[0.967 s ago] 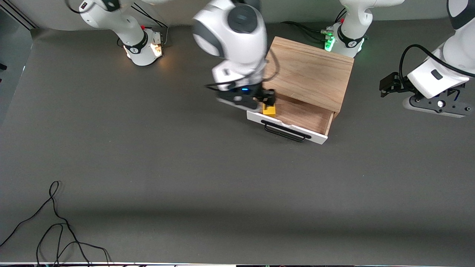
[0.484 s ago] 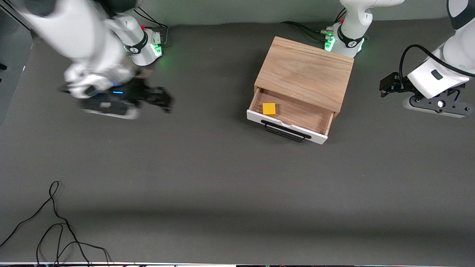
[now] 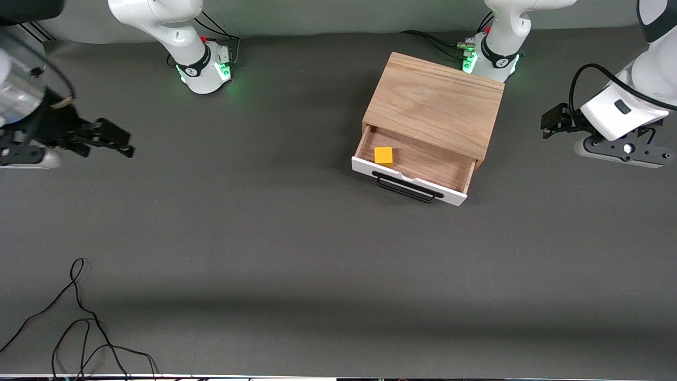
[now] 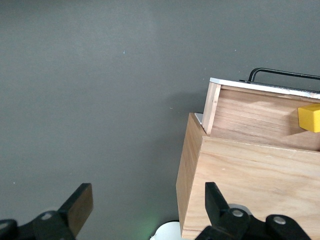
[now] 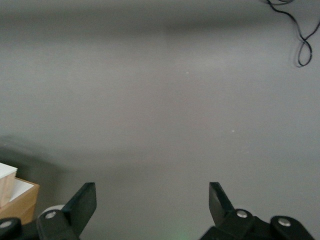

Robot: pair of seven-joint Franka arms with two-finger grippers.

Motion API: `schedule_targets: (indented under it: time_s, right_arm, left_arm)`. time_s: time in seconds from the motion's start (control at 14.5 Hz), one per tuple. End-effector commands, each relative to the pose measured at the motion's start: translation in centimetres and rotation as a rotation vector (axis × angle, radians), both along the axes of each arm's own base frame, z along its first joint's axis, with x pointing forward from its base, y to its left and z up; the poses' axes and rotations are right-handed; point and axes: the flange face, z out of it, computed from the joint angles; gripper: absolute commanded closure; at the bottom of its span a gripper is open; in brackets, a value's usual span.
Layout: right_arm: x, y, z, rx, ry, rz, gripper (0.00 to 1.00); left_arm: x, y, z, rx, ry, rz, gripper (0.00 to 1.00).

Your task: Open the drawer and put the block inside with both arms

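The wooden cabinet [image 3: 436, 103] stands near the left arm's base. Its drawer [image 3: 410, 182], with a white front and a black handle [image 3: 407, 189], is pulled open. The yellow-orange block [image 3: 383, 155] lies inside the drawer, at the end toward the right arm. My right gripper [image 3: 120, 142] is open and empty, over bare table at the right arm's end. My left gripper [image 3: 552, 123] is open and empty, beside the cabinet at the left arm's end, and waits. The left wrist view shows its open gripper [image 4: 147, 195], the cabinet [image 4: 250, 190], the drawer [image 4: 260, 112] and the block [image 4: 310, 117]. The right wrist view shows its open gripper [image 5: 151, 192].
A loose black cable [image 3: 79, 317] lies on the table near the front camera at the right arm's end, and shows in the right wrist view [image 5: 300, 35]. The two arm bases [image 3: 203, 66] [image 3: 489, 58] glow green. The table [image 3: 296, 248] is dark grey.
My right gripper has let go of the block in the drawer and swung away to the right arm's end of the table. The left arm has not moved.
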Motion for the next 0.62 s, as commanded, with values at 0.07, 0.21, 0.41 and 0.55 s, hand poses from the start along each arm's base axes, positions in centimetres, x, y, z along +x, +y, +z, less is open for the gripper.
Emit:
schedule_targets:
  time_s: [0.07,0.21,0.41,0.55]
  right_arm:
    - [0.0,-5.9,-0.8,0.0,0.022,0.012,0.0]
    - [0.1,-7.6,-0.9,-0.025,0.021,-0.007,0.0]
    - [0.3,-8.3,-1.3,-0.042,0.026,-0.019,0.0]
    - [0.2,-9.2,-1.3,-0.04,0.027,-0.032,0.0]
  left_arm:
    - [-0.2,-0.1,0.1,0.007,0.008,0.006,0.0]
    - [-0.3,-0.1,0.1,0.007,0.009,0.006,0.0]
    - [-0.2,0.0,0.1,0.007,0.009,0.006,0.0]
    - [-0.2,-0.1,0.1,0.006,0.008,0.004,0.0]
